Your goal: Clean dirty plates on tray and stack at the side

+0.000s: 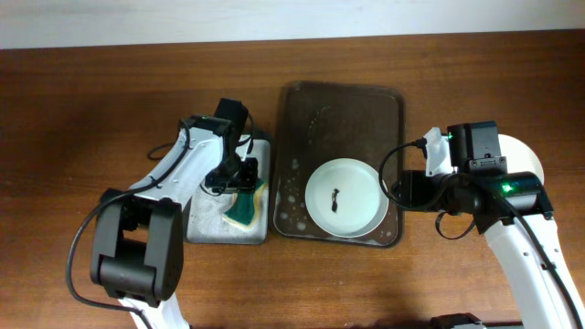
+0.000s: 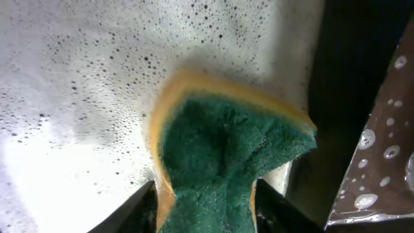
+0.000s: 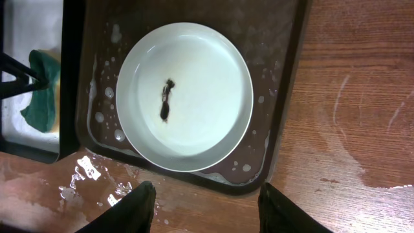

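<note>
- So, the step in hand looks like scrubbing the only plate [image 3: 184,97] on the tray [image 1: 297,137]. It sits at the tray's near end, rim close to the front edge.
- Left gripper [image 2: 206,217] is part open around the sponge [image 2: 226,149], over the foamy sponge tray [image 1: 206,224] just beside the big one.
- Right gripper [image 3: 210,208] is released, with its fingers wide and nothing between them. It hovers over the tray's right rim, next to the plate.
- To do it well, I'd lift the sponge clear of both tray rims. Then bring it down flat on the middle of the plate and rub right over the smear [image 3: 165,100] — not round the edge.
- The tray is wet, so the plate will probably slide, and the right gripper steadying its rim would help.
- The sponge isn't pinched yet but already bends, so I'd press gently or it'll just fold.
- The plate itself is round, white and shallow. It has one small dark streak in the middle and looks clean otherwise.
- Soap bubbles [image 3: 103,110] dot the tray around it, and there's a puddle [image 3: 84,175] on the table [image 3: 362,97] in front.
- A white round edge [image 1: 530,151] shows behind the right arm — likely a plate set aside, can't tell how many.
</note>
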Controlling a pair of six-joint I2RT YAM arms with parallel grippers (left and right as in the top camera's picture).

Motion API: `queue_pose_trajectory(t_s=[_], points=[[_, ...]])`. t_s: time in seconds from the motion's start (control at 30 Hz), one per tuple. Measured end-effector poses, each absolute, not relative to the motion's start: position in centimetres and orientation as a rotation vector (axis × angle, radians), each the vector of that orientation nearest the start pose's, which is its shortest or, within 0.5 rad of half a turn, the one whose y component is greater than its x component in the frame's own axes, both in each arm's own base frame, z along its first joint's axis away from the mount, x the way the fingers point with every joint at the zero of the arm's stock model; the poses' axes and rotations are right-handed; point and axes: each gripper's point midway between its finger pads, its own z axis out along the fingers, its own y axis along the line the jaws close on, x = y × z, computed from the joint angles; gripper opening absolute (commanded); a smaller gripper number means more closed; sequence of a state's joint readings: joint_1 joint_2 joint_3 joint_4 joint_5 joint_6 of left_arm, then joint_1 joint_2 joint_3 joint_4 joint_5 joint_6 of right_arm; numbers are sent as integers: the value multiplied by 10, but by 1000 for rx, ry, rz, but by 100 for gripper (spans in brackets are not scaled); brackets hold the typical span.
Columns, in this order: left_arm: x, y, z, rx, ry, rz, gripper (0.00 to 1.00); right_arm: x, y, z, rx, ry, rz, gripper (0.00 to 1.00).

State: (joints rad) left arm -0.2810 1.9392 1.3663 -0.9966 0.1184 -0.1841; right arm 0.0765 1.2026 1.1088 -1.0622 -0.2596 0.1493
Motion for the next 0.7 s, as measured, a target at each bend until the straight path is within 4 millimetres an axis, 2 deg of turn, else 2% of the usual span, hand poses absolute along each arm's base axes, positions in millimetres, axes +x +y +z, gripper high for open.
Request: queue_pose_trajectory(t_s=[0.03, 0.1, 0.2, 0.3, 0.37, 0.4, 0.43, 0.5, 0.57, 0.63, 0.7], points=[[333, -117, 32, 153, 3165, -175, 48, 267, 65, 177, 23, 2730, 418, 53], [331, -118, 29, 166, 3165, -167, 39, 267, 65, 177, 24, 2730, 419, 53], [317, -125, 19, 225, 3189, -138, 10, 267, 65, 177, 24, 2730, 419, 53], [314, -132, 17, 268, 3179, -126, 0, 267, 65, 177, 24, 2731, 418, 53], [315, -132, 17, 268, 3175, -125, 0, 267, 65, 177, 24, 2731, 419, 53], [315, -132, 17, 268, 3175, -122, 8, 267, 65, 177, 24, 2731, 419, 53], [315, -132, 17, 268, 3175, -120, 32, 267, 65, 177, 24, 2731, 418, 53], [315, -132, 16, 267, 3174, -119, 42, 267, 65, 177, 24, 2731, 418, 53], [311, -130, 17, 265, 3192, -113, 43, 267, 65, 177, 24, 2731, 418, 53], [305, -128, 23, 268, 3228, -98, 49, 267, 65, 177, 24, 2731, 419, 53], [311, -130, 35, 267, 3215, -104, 46, 267, 65, 177, 24, 2731, 419, 53]])
